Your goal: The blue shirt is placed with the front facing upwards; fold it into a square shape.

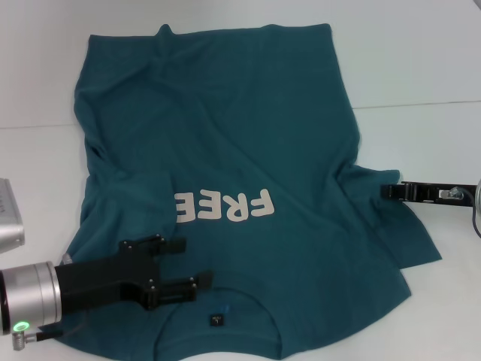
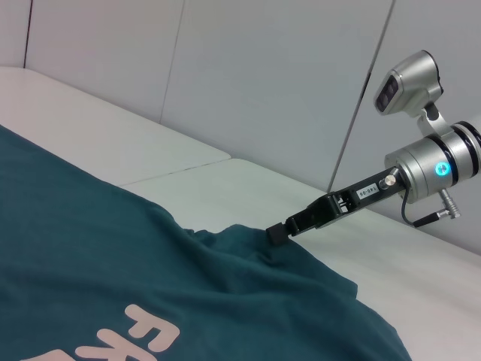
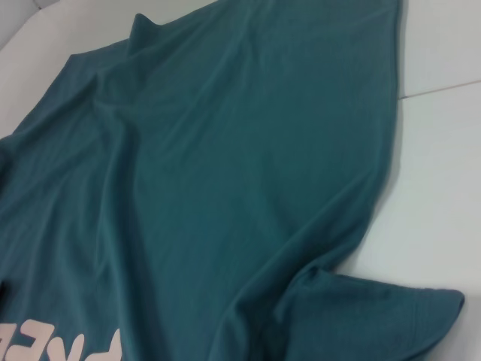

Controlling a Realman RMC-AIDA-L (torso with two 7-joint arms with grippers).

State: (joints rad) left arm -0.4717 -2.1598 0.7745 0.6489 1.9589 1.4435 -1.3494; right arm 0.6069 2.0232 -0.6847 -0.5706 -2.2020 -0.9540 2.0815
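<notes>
With the right pincer (image 1: 385,191) pinching the shirt (image 1: 225,135) at its right sleeve and the left pincer (image 1: 192,265) wide above the near chest, an uneven pull would likely have bunched the cloth on the desk (image 1: 421,60).

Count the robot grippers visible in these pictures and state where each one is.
2. The left gripper hovers, jaws open, over the blue shirt near its collar. The right gripper meets the shirt's sleeve on the robot's right.
</notes>
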